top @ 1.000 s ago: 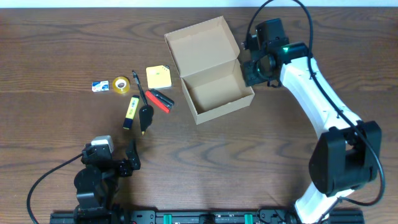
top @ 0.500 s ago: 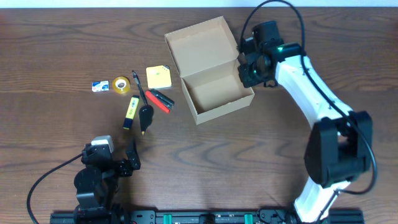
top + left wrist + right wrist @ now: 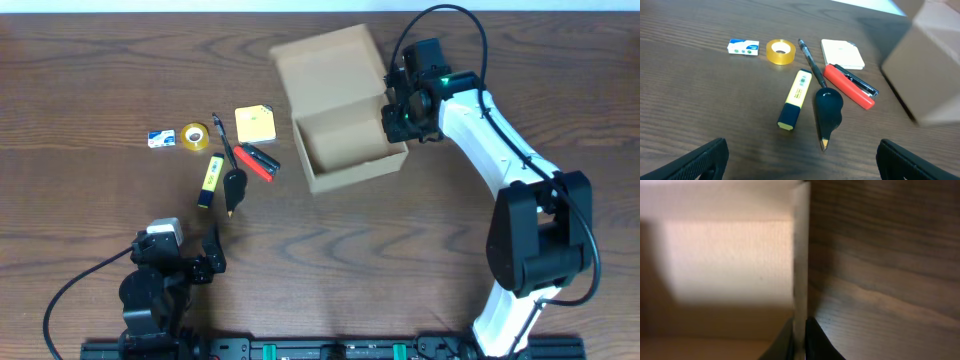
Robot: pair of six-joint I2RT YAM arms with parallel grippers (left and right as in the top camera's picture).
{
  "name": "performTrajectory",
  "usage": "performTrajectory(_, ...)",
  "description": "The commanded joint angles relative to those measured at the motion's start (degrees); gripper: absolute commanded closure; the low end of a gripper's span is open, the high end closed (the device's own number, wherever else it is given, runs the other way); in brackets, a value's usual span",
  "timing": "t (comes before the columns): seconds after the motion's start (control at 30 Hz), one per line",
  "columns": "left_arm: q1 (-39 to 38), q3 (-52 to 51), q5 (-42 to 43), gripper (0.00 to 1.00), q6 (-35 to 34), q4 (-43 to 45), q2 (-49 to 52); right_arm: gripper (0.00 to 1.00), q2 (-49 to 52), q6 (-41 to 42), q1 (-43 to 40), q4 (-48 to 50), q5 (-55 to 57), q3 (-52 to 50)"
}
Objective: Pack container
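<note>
1. Right gripper (image 3: 800, 336): its two fingers (image 3: 817, 342) are pressed together on the thin upright side wall of the box (image 3: 345, 140), one finger inside the wall and one outside, so the wall is pinched between them.
2. Box: open cardboard, resting on the table (image 3: 400, 260). In the right wrist view its pale interior fills the space to the left of the pinched wall, and bare wood lies to the right. In the overhead view the lid flap (image 3: 325, 60) stands on the far side of the box from the robot's base and looks slightly blurred.
3. Left gripper (image 3: 802, 156): its fingers are spread wide with nothing between them. It stands well apart from the box, which lies ahead and to its right.
4. Small items lie loose on the table ahead of the left gripper, all outside the box.
 - Nearest are a yellow highlighter (image 3: 795, 99) and a black bulb-shaped item with a pencil-like tip (image 3: 827, 111).
 - Just beyond them a red-and-black item (image 3: 850, 86) lies slanted.
 - A dark pen (image 3: 809, 56) runs away from the gripper.
 - Farthest, from left to right, are a white eraser (image 3: 743, 47), a roll of yellow tape (image 3: 780, 51) and a pad of sticky notes (image 3: 842, 53).
5. The sticky-note pad and the red-and-black item lie closest to the box, just beside its left wall.
</note>
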Motion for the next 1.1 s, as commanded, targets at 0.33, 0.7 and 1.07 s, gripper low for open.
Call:
performTrajectory(0.33,-0.2,-0.9,0.0,0.05,-0.6,0.0,-0.4,0.91,0.0,5.2,1.6,-0.6,4.5,0.0)
performTrajectory(0.7,-0.2,-0.9,0.0,0.05,-0.6,0.0,-0.4,0.76,0.0,4.9,1.6,-0.9,4.5,0.0)
performTrajectory(1.07,-0.2,-0.9,0.0,0.05,-0.6,0.0,-0.4,0.01,0.0,4.9,2.0,-0.9,4.5,0.0)
